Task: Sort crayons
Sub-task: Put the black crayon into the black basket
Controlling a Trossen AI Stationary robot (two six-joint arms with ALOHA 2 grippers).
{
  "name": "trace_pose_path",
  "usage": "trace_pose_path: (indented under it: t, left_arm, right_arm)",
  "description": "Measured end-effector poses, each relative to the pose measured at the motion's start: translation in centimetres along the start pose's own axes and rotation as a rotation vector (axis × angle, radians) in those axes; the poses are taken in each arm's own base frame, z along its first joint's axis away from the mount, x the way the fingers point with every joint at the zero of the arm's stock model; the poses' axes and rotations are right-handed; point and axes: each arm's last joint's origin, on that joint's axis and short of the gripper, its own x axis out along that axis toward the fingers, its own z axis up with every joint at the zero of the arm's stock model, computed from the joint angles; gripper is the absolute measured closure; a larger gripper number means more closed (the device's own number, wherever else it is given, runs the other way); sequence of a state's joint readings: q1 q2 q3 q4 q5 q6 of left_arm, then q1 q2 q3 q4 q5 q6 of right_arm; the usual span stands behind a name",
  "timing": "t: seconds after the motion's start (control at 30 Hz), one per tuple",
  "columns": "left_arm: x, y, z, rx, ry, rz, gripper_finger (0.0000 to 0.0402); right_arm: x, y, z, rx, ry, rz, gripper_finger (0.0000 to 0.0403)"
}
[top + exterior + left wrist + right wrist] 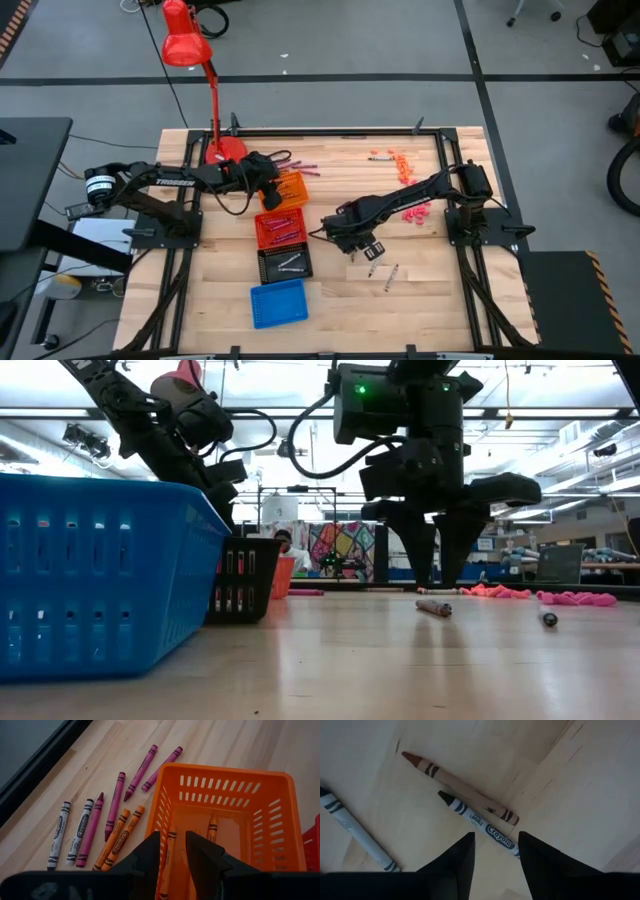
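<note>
My left gripper (172, 851) hangs open over the orange tray (280, 815), at that tray's edge. Three orange crayons (213, 827) lie in the tray, one (169, 851) showing through the gap between the fingers. Beside the tray, maroon, orange and white crayons (115, 805) lie flat on the table. My right gripper (496, 845) points straight down, open, just above a grey crayon with a black tip (480, 822) and a brown one (460, 785), which lie side by side on the wood. A white crayon (355, 830) lies apart from them. In the high view this gripper (352, 243) is right of the black tray (285, 262).
Orange (290, 188), red (280, 228), black and blue (277, 302) trays stand in a column mid-table. A red lamp (190, 45) stands at the far left. Orange (400, 165) and pink (415, 212) pieces lie in heaps at the far right. Bare wood lies near the front right.
</note>
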State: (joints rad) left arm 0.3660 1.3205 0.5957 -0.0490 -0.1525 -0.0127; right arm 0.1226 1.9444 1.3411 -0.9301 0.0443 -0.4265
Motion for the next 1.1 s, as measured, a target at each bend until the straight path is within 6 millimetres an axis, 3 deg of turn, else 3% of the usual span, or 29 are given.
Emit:
trace_pose_path:
  t: [0.63, 1.1]
  left_arm:
    - [0.0, 0.0, -0.1, -0.002, 0.009, 0.0, 0.0299]
    - [0.0, 0.0, -0.1, -0.002, 0.008, 0.0, 0.0299]
  right_arm:
    - [2.3, 0.2, -1.2, -0.05, -0.005, 0.009, 0.0252]
    - [2.5, 0.1, -1.6, -0.027, 0.005, 0.023, 0.0376]
